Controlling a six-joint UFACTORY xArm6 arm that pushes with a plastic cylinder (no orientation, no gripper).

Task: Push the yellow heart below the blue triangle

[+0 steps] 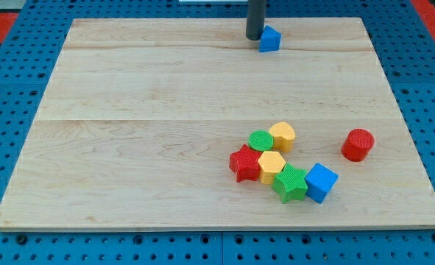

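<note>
Our tip [255, 37] rests at the desk's [129, 147] top edge, just left of the blue triangle [269, 39], and we carry no gripper, only the bare rod. The yellow heart [282, 135] sits well apart, lower right, touching the green round block [260, 140] in a cluster with the yellow hexagon [271, 166]. Reaching in, we risk dragging those neighbours along, or nudging the triangle off its spot as we leave it.

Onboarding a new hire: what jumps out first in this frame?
The tight cluster of blocks at the view's lower right: red star, green star, blue cube, two yellow blocks. A red cylinder sits alone to its right. At the view's top, my tip stands just left of the blue triangle.
</note>
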